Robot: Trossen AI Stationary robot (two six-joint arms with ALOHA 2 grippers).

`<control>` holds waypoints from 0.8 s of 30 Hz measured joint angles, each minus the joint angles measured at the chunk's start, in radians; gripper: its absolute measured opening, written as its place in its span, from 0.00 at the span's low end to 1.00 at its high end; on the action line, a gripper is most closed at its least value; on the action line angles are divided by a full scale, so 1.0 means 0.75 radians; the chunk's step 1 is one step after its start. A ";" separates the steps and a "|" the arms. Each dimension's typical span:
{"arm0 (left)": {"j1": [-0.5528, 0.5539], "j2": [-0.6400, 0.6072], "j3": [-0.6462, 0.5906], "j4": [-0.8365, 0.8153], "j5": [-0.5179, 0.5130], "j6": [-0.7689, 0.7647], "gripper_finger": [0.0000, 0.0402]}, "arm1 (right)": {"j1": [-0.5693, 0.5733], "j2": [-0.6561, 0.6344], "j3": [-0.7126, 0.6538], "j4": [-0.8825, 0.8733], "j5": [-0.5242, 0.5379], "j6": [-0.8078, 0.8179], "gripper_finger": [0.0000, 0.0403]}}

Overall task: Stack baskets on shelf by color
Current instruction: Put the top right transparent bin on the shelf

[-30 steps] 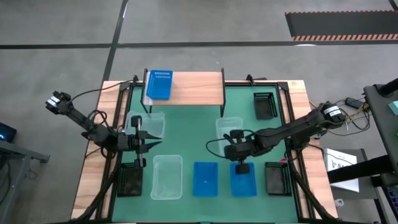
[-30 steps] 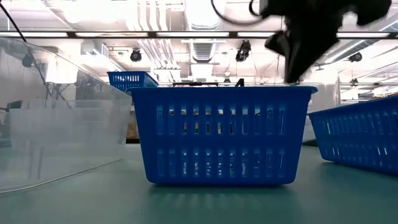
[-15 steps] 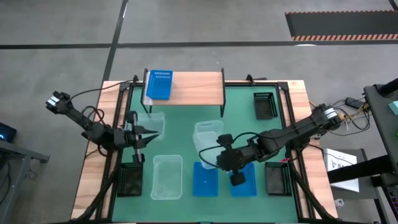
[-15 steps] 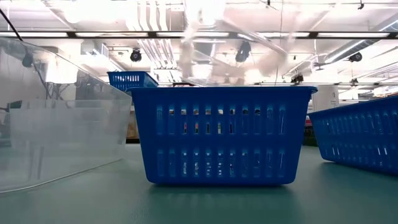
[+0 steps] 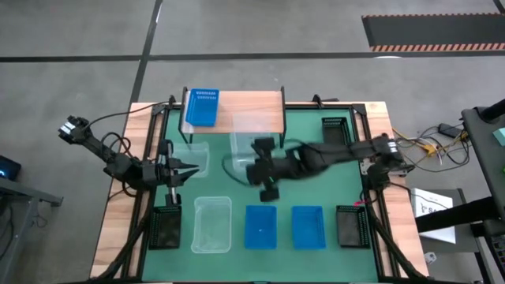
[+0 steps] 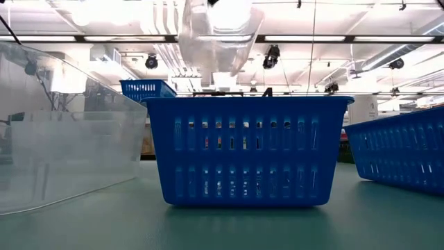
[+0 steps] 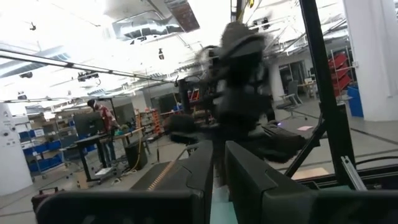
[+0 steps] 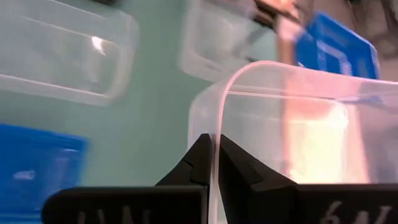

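Baskets lie spread over the green-matted table (image 5: pixel 237 189), and reading left to right in the high view: a black mesh basket (image 5: pixel 165 229) sits at the near left edge, and above it the left gripper (image 5: pixel 180 173) is empty, high over a clear basket (image 5: pixel 189 156) on the mat, fingers nearly together in the air. Next comes a second clear basket (image 5: pixel 211 225) flat on the mat in the near row, then a blue basket (image 5: pixel 260 226), another blue basket (image 5: pixel 308 226) and a black mesh basket (image 5: pixel 349 226), all apart from one another. On the shelf (image 5: pixel 252 112) at the far side, a third blue basket (image 5: pixel 202 107) rests on the left end of the wood plank. The right gripper (image 5: pixel 267 169) reaches across the middle of the table and pinches the rim of a third clear basket (image 5: pixel 246 147), lifted off the mat just in front of the shelf's right half; in the right wrist view the two dark fingers (image 8: pixel 193 165) close tight on the thin clear wall. The low view shows this lifted basket up above the nearest blue one. A third black mesh basket (image 5: pixel 336 132) sits at the far right of the mat. No brand, label or writing can be read anywhere.
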 joint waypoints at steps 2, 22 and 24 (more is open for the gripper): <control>0.000 -0.004 0.000 0.001 0.000 0.000 0.07 | -0.077 0.060 0.092 -0.068 0.000 -0.039 0.02; 0.001 -0.023 0.000 0.001 0.003 0.035 0.07 | -0.646 0.285 0.373 -0.334 -0.344 -0.318 0.02; 0.001 -0.023 0.000 0.002 0.003 0.035 0.07 | -0.653 0.282 0.375 -0.353 -0.360 -0.313 0.02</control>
